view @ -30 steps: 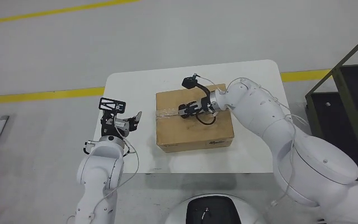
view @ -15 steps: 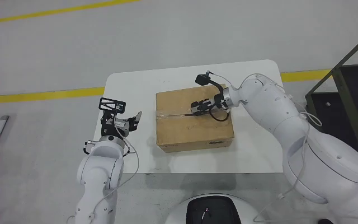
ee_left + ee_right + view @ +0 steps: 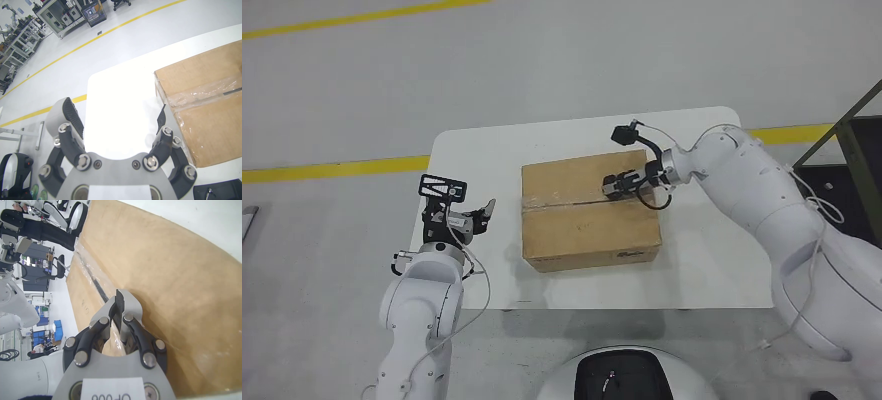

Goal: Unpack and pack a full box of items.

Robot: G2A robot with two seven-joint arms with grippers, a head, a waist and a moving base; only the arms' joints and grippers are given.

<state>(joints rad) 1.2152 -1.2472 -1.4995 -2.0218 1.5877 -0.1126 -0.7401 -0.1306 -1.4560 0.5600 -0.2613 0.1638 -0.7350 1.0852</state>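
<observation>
A yellow floor line (image 3: 332,170) runs in from the left edge of the top view and passes behind the white table (image 3: 482,160). At the table's left edge, left of centre in the frame, the left gripper (image 3: 470,213) hangs with its fingers spread wide and nothing between them. It is in the same spot and pose as a second ago. In the left wrist view this gripper (image 3: 115,106) is over bare tabletop, apart from the box's near side. The cardboard box (image 3: 582,225) sits closed in the middle of the table, just right of the frame's centre, and has not shifted. A strip of clear tape (image 3: 542,203) runs across its top along the seam between the flaps. The tape (image 3: 200,94) looks wrinkled and glossy in the left wrist view, with a dark slit (image 3: 229,92) in it farther along. The right gripper (image 3: 614,185) is over the right part of the seam, near the box's right edge. A second ago it was at the middle of the seam, and it has since slid rightward along it, with the dark line in the tape now reaching farther right behind it. In the right wrist view its fingers (image 3: 119,302) are pressed together on the seam, with the slit (image 3: 98,287) stretching away across the box (image 3: 160,266). Nothing can be seen held between them.
</observation>
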